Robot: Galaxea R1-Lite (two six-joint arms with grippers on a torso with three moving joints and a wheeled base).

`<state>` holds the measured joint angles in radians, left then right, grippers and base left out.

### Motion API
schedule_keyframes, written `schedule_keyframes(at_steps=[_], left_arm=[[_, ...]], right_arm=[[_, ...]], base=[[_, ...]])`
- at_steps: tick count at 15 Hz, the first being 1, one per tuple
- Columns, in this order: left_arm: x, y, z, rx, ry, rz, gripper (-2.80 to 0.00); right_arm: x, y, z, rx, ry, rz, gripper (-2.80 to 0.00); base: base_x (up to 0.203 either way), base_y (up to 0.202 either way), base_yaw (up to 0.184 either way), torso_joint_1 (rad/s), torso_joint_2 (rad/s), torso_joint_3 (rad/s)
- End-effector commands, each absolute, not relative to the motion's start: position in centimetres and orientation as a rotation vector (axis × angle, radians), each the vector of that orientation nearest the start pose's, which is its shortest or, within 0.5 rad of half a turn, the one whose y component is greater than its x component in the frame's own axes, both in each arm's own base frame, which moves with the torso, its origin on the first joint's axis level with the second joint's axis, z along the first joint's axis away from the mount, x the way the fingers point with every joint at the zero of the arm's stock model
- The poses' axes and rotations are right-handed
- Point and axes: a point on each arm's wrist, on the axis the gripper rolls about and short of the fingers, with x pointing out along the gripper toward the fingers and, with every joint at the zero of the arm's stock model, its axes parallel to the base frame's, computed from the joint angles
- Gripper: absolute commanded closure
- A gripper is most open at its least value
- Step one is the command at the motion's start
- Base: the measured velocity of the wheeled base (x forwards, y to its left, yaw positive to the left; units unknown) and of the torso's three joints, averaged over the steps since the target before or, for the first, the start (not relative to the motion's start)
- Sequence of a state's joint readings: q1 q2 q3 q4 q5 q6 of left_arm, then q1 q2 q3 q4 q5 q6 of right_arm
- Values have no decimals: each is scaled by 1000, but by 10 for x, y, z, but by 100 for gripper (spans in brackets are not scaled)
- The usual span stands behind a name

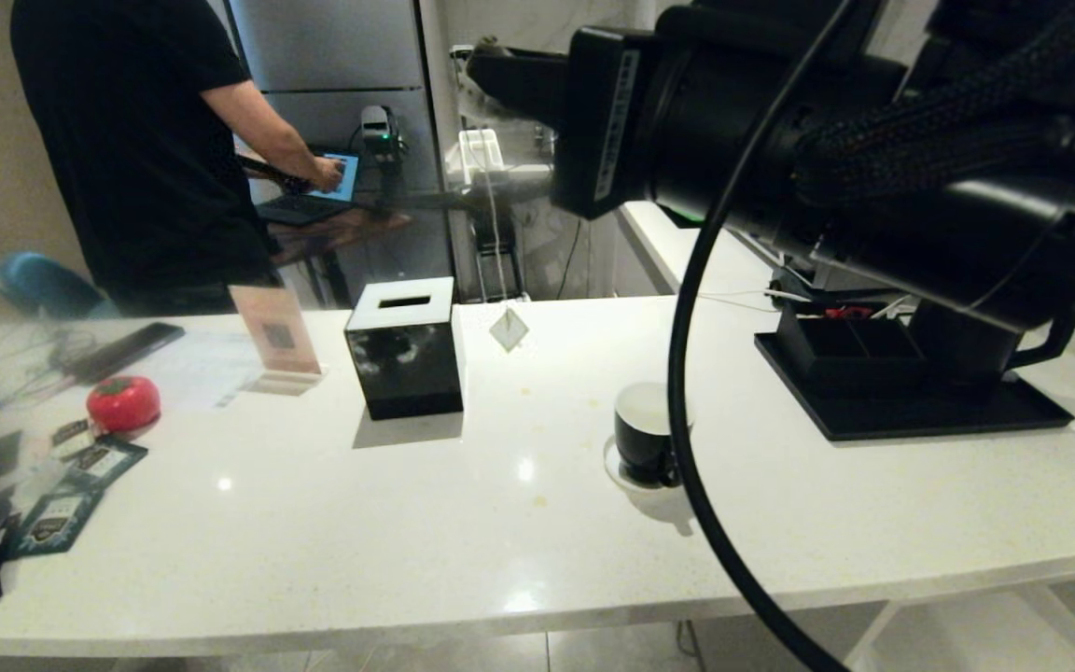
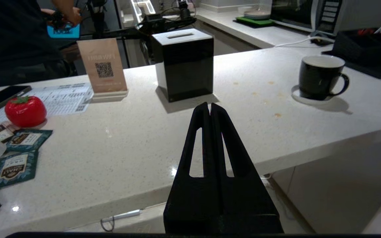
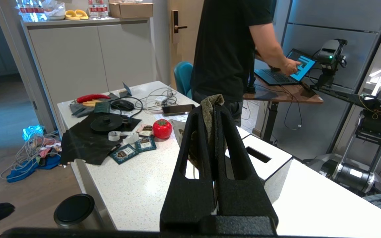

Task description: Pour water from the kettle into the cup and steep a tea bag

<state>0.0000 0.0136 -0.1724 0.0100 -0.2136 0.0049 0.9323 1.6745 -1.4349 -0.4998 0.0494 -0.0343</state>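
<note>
Glossy round black cup [image 1: 645,439] on speckled stone counter [image 1: 500,523], right tool [image 3: 214,109] clamped on crumpled tea bag [image 3: 210,109], left tool [image 2: 209,107] together

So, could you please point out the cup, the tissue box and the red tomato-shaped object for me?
cup [image 2: 319,77], left wrist view, on its black outer wall.
tissue box [image 1: 404,364], head view, on its black front face.
red tomato-shaped object [image 2: 25,111], left wrist view, on its red body.

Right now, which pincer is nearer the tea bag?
Right. The right pincer is shut on the tea bag, high above the counter; the left pincer, shut and empty, sits off the counter's front edge.
</note>
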Motion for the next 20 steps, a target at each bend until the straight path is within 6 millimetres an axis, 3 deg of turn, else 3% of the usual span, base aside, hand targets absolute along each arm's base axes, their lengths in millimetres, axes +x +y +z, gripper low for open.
schedule_keyframes(at_steps=[1,11,18,20], left_arm=[[-35,-5,128,8,-121,-218,0],[-11,-8,157,-105,21,-348,0],[48,-11,194,-136,53,-451,0],[54,-15,200,-136,55,-530,0]], right_arm=[[189,256,356,84,-263,973,0],[190,257,355,85,-259,972,0],[191,257,357,91,-265,970,0],[190,257,357,92,-267,970,0]], base=[[0,0,0,0,0,0],[0,0,0,0,0,0],[0,0,0,0,0,0],[0,0,0,0,0,0]])
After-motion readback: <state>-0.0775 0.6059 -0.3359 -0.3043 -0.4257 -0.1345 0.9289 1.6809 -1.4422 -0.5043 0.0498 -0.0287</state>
